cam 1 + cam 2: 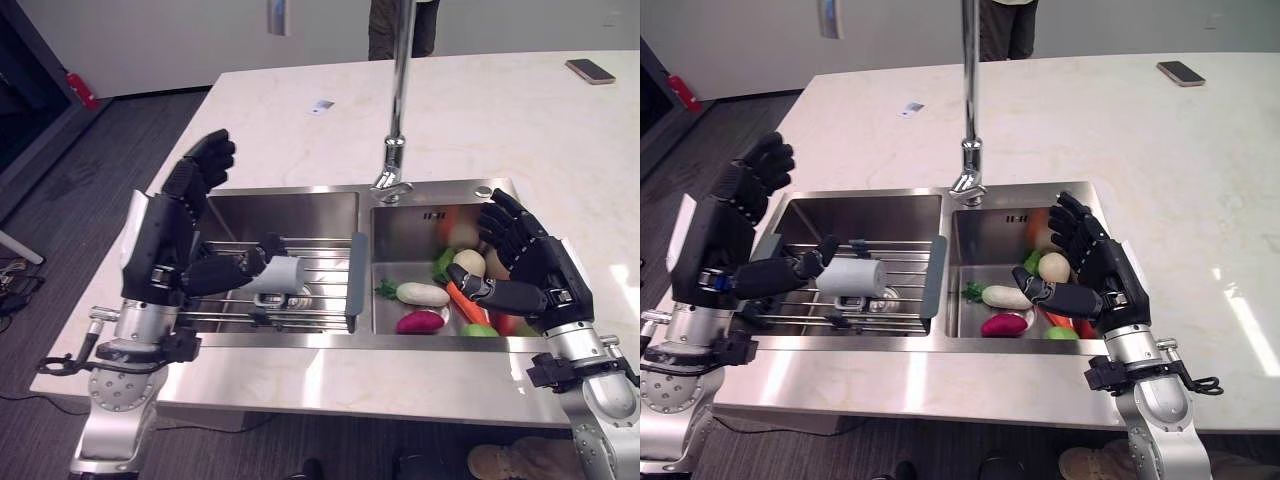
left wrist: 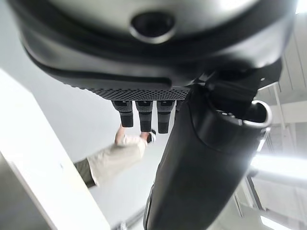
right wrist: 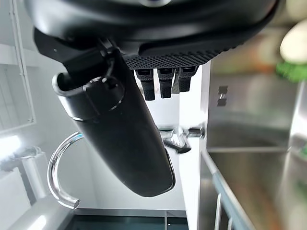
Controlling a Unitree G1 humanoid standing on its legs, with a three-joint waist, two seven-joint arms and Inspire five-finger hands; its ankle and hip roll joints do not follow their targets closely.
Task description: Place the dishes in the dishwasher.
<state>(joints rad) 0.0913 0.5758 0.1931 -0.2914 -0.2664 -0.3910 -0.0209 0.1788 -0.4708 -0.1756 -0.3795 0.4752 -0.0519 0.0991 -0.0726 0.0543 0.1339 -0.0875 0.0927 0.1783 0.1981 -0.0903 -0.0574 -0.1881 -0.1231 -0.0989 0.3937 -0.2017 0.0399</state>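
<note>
A white cup [image 1: 281, 276] lies on its side on a wire rack [image 1: 322, 300] across the left basin of a steel double sink [image 1: 300, 191]. My left hand [image 1: 170, 240] is raised over the sink's left edge. It is open, with its fingers pointing up and its thumb reaching toward the cup from above, apart from it. At the right basin's right rim my right hand [image 1: 535, 265] is open with its fingers spread, holding nothing. The wrist views show straight fingers on the left hand [image 2: 144, 112] and on the right hand [image 3: 163, 81].
The right basin holds vegetables: a white radish [image 1: 422, 293], a purple one [image 1: 420, 321], a carrot [image 1: 465, 300] and greens. A tall faucet [image 1: 400, 100] stands behind the divider. A phone [image 1: 590, 70] lies far right on the marble counter. A person [image 1: 400, 25] stands beyond it.
</note>
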